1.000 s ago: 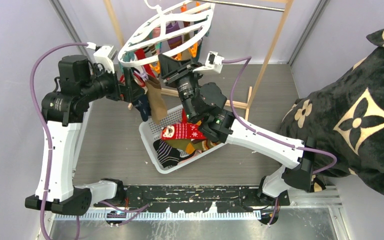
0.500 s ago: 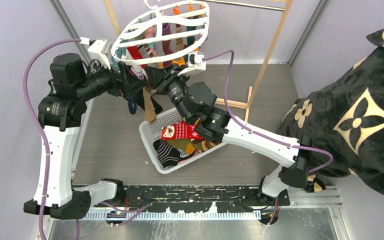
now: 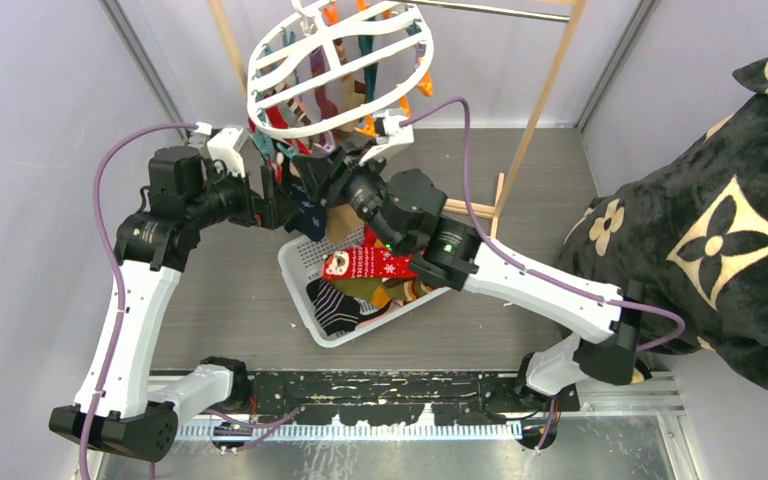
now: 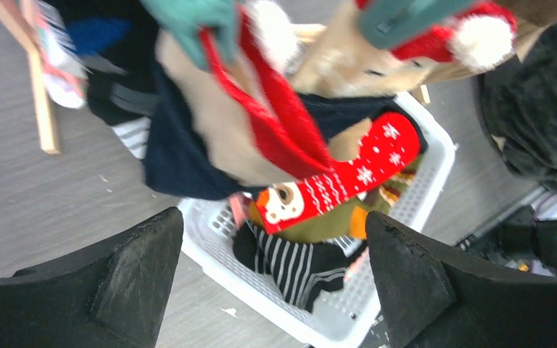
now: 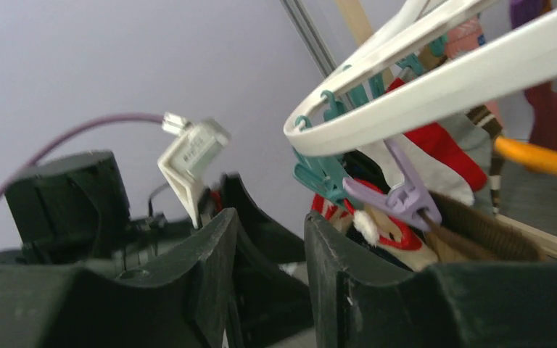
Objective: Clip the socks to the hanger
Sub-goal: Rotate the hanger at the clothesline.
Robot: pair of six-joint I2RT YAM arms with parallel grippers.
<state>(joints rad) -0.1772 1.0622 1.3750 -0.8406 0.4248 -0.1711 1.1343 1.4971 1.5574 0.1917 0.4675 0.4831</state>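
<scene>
L fingers [image 4: 138,268] wide apart, empty; R fingers [image 5: 188,290] barely apart, nothing between. Both crowd the hanger [image 5: 435,85]. I risk bumping it & shaking clipped socks [image 4: 181,159] loose.

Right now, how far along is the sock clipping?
Done: several socks already hang from pegs on the hanger. In hand: nothing gripped; the left gripper is wide open facing the hung socks, and the right gripper has its fingers parted and empty beside a purple peg. Left: the basket holds more, including a red Christmas sock and a striped sock, so the job is partway.
</scene>
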